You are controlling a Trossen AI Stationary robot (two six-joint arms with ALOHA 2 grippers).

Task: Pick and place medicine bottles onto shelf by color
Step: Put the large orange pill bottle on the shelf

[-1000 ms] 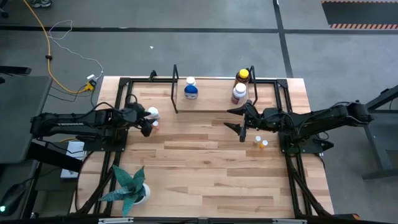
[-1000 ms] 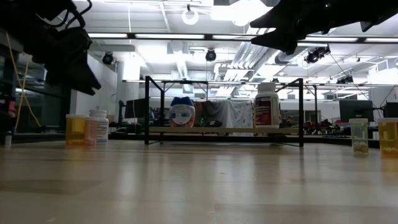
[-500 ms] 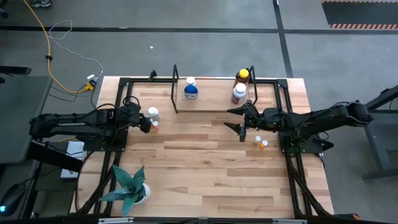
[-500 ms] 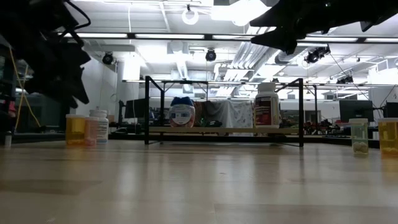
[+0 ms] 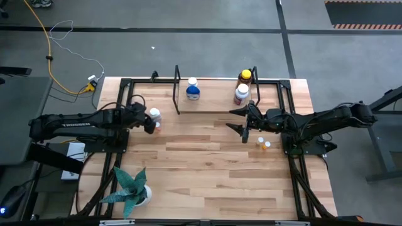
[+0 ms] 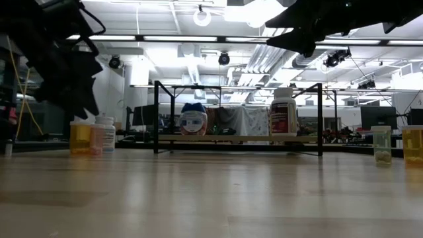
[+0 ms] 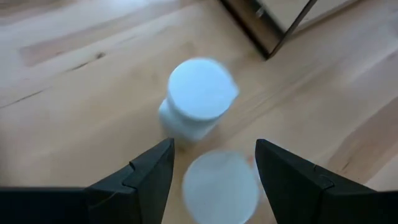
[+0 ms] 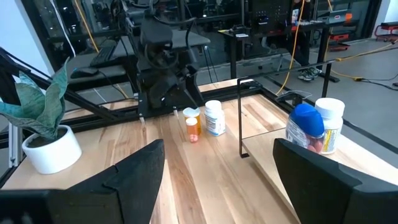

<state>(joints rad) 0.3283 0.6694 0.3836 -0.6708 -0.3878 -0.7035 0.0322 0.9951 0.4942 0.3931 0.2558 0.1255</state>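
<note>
My left gripper (image 5: 150,123) (image 7: 214,146) is open at the table's left, low over a small orange vial with a white cap (image 7: 221,183) (image 6: 81,137). Its fingers stand on either side of the cap and I see no touch. A white bottle (image 7: 199,102) (image 5: 154,114) stands on the table just beyond the vial. The shelf (image 5: 217,103) at the far side carries a blue-capped bottle (image 5: 193,90), an amber bottle (image 5: 245,76) and two white bottles (image 5: 241,94). My right gripper (image 5: 242,122) (image 8: 217,186) is open and empty, raised in front of the shelf's right end.
Two small vials, one orange and one clear, stand on the table right of centre, near my right arm. A potted green plant (image 5: 130,188) stands at the near left corner. The shelf's black metal legs (image 5: 177,91) rise at its ends.
My left gripper has come down lower over the orange vial and the white bottle, shifting slightly sideways as it went. The bottles have stayed where they were.
</note>
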